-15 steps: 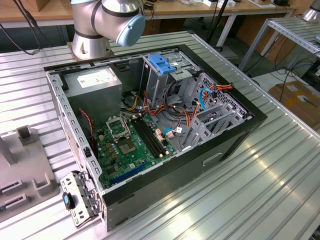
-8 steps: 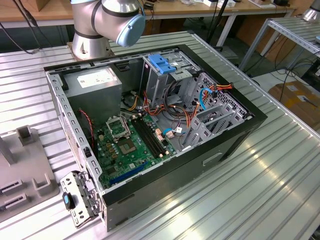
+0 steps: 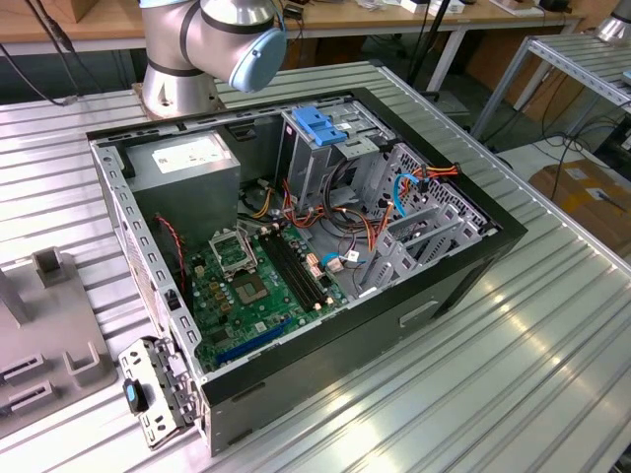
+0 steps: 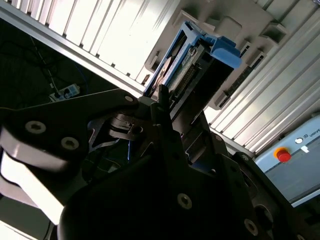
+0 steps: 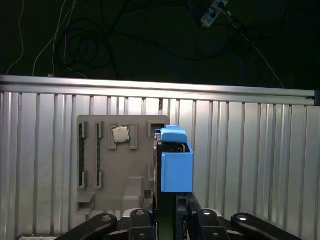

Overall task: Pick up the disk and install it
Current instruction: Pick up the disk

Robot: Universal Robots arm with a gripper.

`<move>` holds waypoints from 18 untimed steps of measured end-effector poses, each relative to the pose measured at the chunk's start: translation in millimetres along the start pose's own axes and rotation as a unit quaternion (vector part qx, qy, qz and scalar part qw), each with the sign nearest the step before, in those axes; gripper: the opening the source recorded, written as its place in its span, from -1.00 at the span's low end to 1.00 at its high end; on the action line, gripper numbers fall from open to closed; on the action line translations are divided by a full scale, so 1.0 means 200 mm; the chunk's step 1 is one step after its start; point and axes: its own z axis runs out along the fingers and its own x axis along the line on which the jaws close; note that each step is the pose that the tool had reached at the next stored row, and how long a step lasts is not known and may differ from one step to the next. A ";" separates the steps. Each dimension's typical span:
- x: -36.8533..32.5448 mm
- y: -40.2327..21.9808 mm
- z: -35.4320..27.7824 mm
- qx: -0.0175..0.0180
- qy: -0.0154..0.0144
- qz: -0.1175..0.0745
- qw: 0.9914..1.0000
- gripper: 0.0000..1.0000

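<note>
My gripper (image 5: 169, 207) covers the near end of the disk (image 5: 177, 170) that I clasp; my arm (image 3: 212, 39) runs off the exterior view's upper edge, the grey tray (image 3: 44, 335) off its left.

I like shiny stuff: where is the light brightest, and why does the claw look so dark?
Exterior view: white glare streaks the ribbed table, nearest the camera. Second wrist view: the claw, shut on the disk, is dark against the washed-out table. First wrist view: even light, blackness beyond the table.

Blue-framed disk (image 4: 184, 56) edge-on in the dark end effector's (image 4: 162, 99) grip, ribbed metal table (image 4: 115, 30) beyond.
</note>
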 end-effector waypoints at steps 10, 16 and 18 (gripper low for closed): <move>0.001 -0.034 0.000 0.000 0.000 0.000 1.000 -0.29; 0.002 -0.054 0.000 0.000 0.000 0.000 1.000 -0.29; 0.002 -0.070 0.000 0.000 0.000 0.000 1.000 -0.29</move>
